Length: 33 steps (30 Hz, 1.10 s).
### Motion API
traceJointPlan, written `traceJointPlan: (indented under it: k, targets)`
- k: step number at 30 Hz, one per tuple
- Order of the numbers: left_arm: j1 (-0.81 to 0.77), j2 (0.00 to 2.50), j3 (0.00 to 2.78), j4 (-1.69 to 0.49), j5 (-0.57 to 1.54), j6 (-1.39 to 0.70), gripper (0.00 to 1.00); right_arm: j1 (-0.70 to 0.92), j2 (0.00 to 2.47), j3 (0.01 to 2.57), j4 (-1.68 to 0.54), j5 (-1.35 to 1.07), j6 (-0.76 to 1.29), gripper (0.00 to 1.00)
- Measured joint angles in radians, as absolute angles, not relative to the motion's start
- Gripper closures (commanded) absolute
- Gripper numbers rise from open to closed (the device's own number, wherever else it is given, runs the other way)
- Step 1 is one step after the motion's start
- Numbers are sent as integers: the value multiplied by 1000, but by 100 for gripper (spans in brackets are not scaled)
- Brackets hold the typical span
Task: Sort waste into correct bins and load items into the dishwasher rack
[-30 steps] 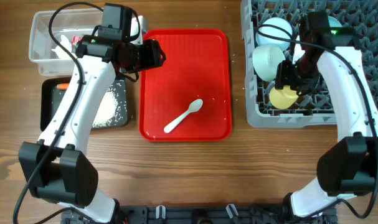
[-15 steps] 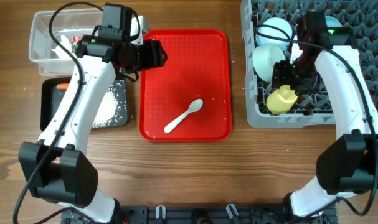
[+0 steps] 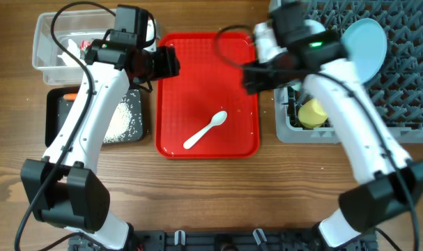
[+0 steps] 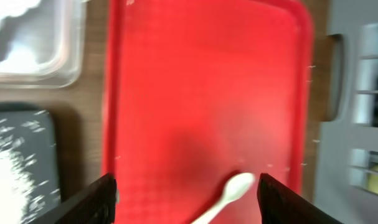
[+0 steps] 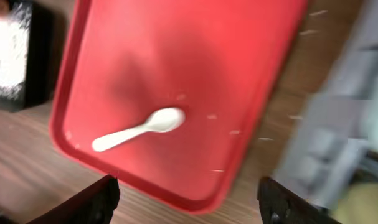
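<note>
A white plastic spoon (image 3: 205, 130) lies on the flat red tray (image 3: 232, 56), bowl end pointing up-right. My left gripper (image 3: 171, 61) hovers open over the tray's upper left corner; in the left wrist view the spoon (image 4: 232, 190) sits between and below its empty fingers (image 4: 95, 199). My right gripper (image 3: 246, 75) hangs open over the tray's right edge, with the spoon (image 5: 139, 129) ahead of it in the right wrist view. The grey dishwasher rack (image 3: 399, 104) holds an upright pale blue plate (image 3: 364, 42) and the yellow cup (image 3: 312, 113).
A clear plastic tub (image 3: 47, 38) with a white napkin (image 3: 68, 52) stands at the back left. Below it the black tray (image 3: 58, 118) holds rice grains (image 3: 120, 118) and a carrot (image 3: 70, 96). Bare wooden table (image 3: 211, 195) lies in front.
My right arm has left the yellow cup in the rack and swung left to the red tray's right edge. The left gripper has opened a little wider, staying in place.
</note>
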<state>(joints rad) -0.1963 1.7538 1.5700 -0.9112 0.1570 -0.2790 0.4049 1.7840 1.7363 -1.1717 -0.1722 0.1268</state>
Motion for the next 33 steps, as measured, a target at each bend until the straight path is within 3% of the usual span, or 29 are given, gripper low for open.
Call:
traceJointPlan:
  k: [2, 7, 21, 25, 33]
  targets:
    - [-191, 1754, 1570, -951, 80, -277, 16, 463, 1847, 1736, -1168, -180, 191, 28]
    - [-130, 1754, 1570, -984, -38, -276, 0, 586, 2049, 1737, -1126, -183, 353, 34]
    - [-55, 1754, 1570, -1007, -75, -274, 0, 672, 2265, 1740, -1089, -315, 476, 32]
    - [-55, 1754, 1570, -1012, -75, -274, 0, 673, 2267, 1740, -1085, -324, 484, 64]
    - [-55, 1754, 1570, -1037, -75, -274, 0, 604, 2274, 1740, -1054, -342, 501, 77]
